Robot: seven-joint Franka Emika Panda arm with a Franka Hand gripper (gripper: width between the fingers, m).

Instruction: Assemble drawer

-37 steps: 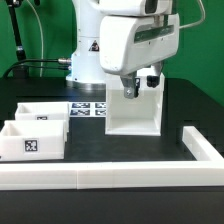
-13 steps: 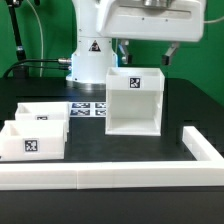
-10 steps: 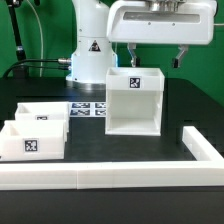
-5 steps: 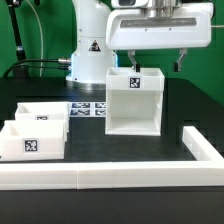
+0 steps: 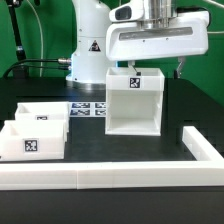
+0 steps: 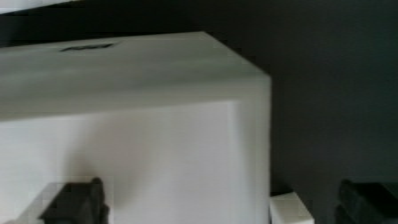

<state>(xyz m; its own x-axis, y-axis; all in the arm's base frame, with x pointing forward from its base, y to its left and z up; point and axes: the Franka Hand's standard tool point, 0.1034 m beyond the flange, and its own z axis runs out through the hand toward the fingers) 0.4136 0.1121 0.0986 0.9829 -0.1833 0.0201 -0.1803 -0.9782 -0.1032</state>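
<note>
At the exterior view's left, two tagged drawer trays stand close together on the black tabletop (image 5: 150,148), the front tray (image 5: 30,143) just ahead of the rear tray (image 5: 42,115). The marker board (image 5: 90,108) lies to their right. Right of it stands the upright box shell (image 5: 133,110). The hand (image 5: 156,68) (image 6: 217,203) hangs over the shell's top, fingers (image 6: 71,200) spread wide, gripping nothing. The white border rail (image 5: 100,176) edges the front and right.

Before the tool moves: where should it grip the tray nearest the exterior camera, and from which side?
Probably from straight above, pinching the tray by the top rim of its wall on the exterior view's right. The tray is open-topped with thin upright walls, and bare table lies just outside that wall.
</note>
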